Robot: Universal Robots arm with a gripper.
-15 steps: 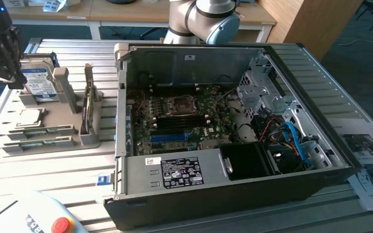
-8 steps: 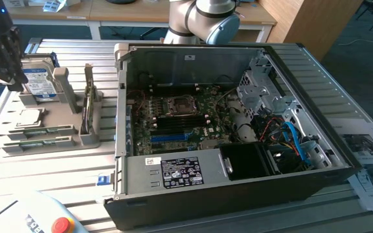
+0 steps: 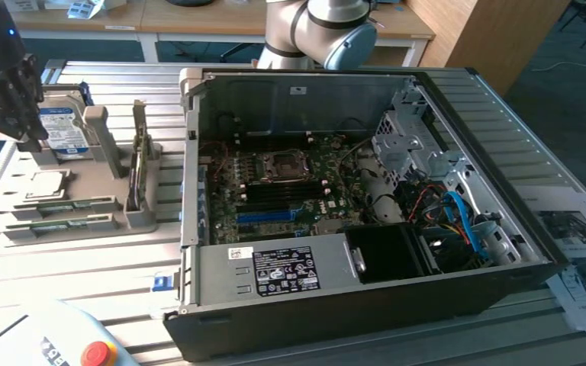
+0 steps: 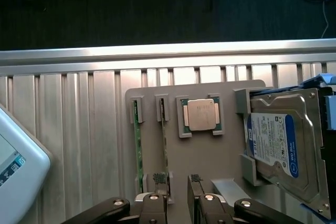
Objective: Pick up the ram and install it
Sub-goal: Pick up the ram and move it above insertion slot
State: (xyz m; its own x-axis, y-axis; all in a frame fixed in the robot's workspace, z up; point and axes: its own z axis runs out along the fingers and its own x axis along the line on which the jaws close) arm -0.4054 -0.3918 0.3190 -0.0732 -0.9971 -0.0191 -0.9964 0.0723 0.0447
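1. Exterior view: the gripper (image 3: 20, 122) hangs at ten o'clock, over the far end of the grey holder (image 3: 120, 221), which sits at nine o'clock. From here I cannot tell how its jaws stand.
2. A hard drive (image 3: 64, 131) stands in the holder under the gripper. Its label is blue and white, but the print is too small to read.
3. The ram (image 3: 69, 205), a thin green strip, lies in the holder at nine o'clock, just beside the processor (image 3: 46, 184). A second ram stick (image 3: 57, 227) lies next to it.
4. The open computer case (image 3: 375, 305) fills the centre. A black label (image 3: 284, 271) at six o'clock is unreadable.
5. A pendant's red button (image 3: 94, 354) shows at seven o'clock.
6. Wrist view: the hard drive (image 4: 275, 140) label reads "WD Blue".
7. The ram (image 4: 164, 140) stands edge-on in its slot, narrow and green. It is between the second ram stick (image 4: 138, 145) and the square silver processor (image 4: 201, 115).
8. The gripper (image 4: 177, 179) has its jaws part open and grips nothing. One fingertip (image 4: 159, 179) hangs well above the ram's near end.
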